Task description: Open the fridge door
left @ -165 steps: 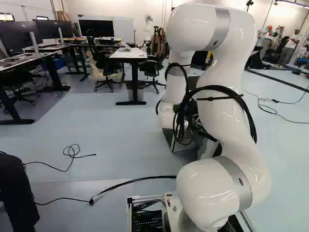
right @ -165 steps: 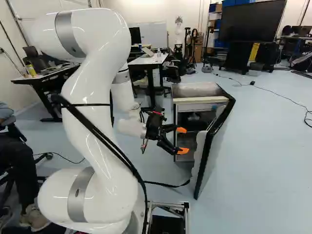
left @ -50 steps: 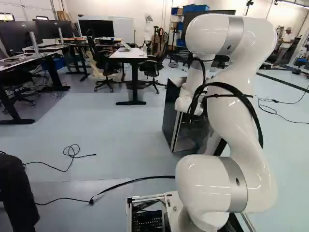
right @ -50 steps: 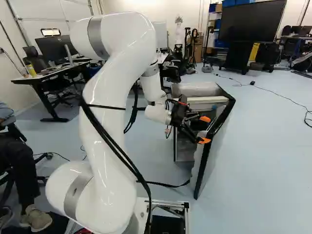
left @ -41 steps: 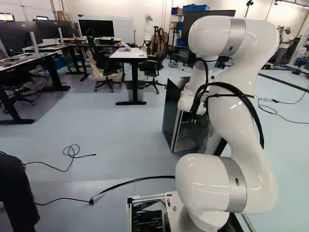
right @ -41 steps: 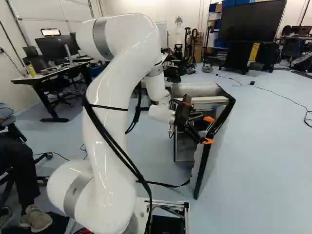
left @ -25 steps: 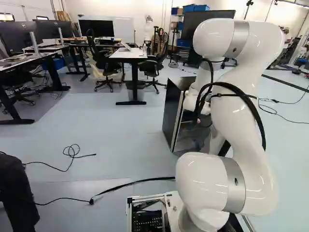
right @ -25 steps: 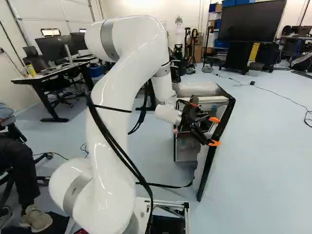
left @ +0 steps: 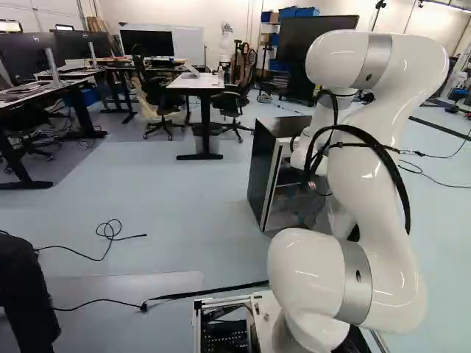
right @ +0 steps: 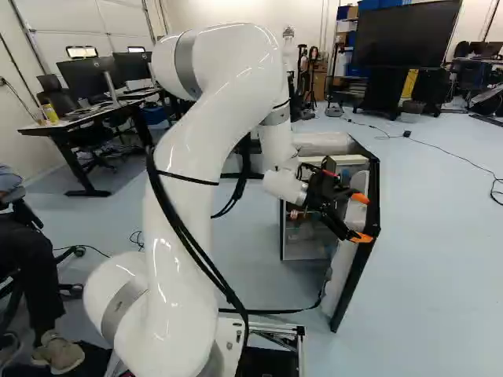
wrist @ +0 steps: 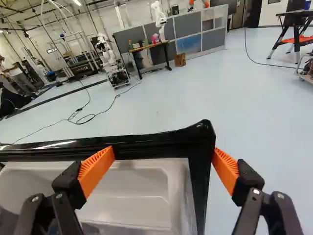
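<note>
- At the foot of both base views, a thick, glossy white arm (right: 169,236) with silver bands rises from its lowest joint, bending forward over the floor, black cables strapped along its side.
- Ahead of it, the black two-fingered gripper with orange pads (right: 360,217) reaches across the upper part of the fridge door, its fingers spread wide. The wrist view shows the door's black corner in the space between them, one pad over the inner side, the other just beside the outer edge; whether either touches cannot be told.
- The black-edged fridge door with a white moulded liner (right: 357,275) stands ajar, swung out from the cabinet toward the base.
- Behind the door sits the low, dark-sided fridge (left: 263,165), its interior partly exposed and its front partly hidden by the arm in the left base view.
- Beyond, at the left of the right base view, stands a black-legged desk (right: 69,126) bearing dark monitors.
- Against the far side of the room, a large black flat screen (right: 405,33) rises near shelves holding blue bins (right: 380,4).
</note>
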`<state>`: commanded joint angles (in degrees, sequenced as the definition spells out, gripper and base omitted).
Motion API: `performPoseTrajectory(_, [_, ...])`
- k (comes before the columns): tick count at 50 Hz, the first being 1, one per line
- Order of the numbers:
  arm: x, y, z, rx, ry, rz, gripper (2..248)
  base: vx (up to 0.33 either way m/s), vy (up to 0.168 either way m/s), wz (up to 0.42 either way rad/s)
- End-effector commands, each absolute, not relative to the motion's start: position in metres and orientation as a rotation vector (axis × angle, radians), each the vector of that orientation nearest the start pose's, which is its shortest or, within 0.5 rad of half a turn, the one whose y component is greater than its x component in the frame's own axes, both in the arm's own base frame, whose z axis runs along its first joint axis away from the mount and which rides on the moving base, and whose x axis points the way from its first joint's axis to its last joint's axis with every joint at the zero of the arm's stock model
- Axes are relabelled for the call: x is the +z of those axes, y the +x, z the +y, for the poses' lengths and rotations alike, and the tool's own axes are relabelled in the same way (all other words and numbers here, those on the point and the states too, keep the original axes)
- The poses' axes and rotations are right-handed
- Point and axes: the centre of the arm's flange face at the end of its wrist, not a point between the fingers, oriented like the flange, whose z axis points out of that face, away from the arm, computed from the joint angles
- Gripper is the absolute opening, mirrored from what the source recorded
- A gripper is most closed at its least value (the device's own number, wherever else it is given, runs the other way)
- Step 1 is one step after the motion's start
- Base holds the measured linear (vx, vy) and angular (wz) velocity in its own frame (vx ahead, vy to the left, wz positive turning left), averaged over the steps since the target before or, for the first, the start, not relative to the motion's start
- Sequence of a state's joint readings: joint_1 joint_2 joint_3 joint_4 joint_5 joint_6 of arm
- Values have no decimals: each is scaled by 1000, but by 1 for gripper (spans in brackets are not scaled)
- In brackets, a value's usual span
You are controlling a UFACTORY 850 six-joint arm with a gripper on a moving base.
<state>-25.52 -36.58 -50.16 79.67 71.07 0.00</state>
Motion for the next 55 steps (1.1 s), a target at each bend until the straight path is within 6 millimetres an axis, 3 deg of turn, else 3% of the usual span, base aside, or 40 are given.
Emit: performPoseTrajectory(55, [275,371,-389,1078,976,-1694,247,0,0,0])
